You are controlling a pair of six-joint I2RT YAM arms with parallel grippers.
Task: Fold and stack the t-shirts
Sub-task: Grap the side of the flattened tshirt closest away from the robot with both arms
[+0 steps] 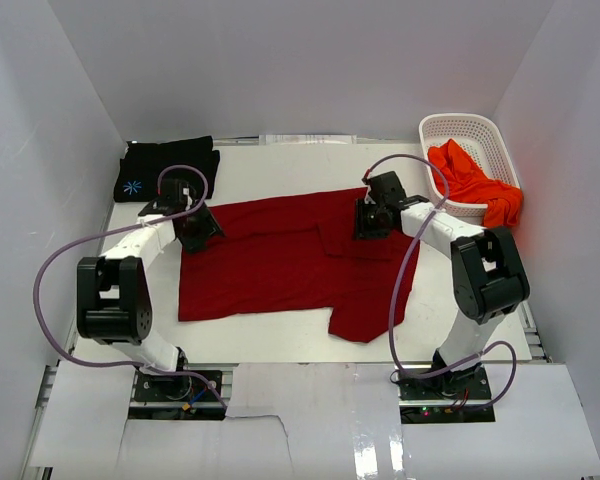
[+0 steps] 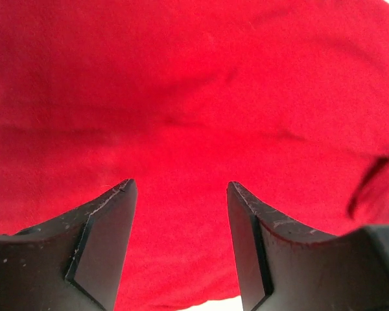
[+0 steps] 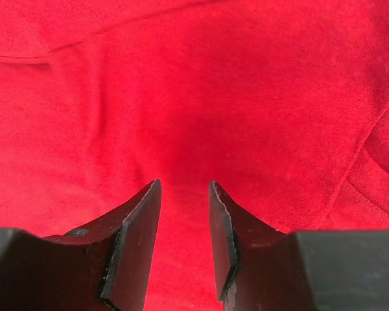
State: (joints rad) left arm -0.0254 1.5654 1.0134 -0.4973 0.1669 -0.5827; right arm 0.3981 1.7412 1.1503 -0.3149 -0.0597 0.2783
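White walls are enclosing a white desk (image 1: 280, 170), and both arms are reaching over it. The left hand (image 1: 198, 232) is hovering over the upper left corner of the red shirt (image 1: 280, 270). Its fingers (image 2: 100, 246) are standing wide apart with nothing between them, and only red cloth is showing past the tips. Whether the tips are touching the cloth I cannot tell. The right hand (image 1: 368, 220) is hanging over the shirt's upper right part, its fingers (image 3: 139, 240) standing at a narrower gap and also gripping nothing. The red shirt is lying spread across the middle of the desk, its lower right part reaching toward the bottom of the frame. The black shirt (image 1: 170, 165) is lying folded in the upper left, with a blue print (image 1: 133, 186) showing at its left end. The orange shirt (image 1: 475, 185) is hanging over the rim of the basket (image 1: 460, 128) in the upper right.
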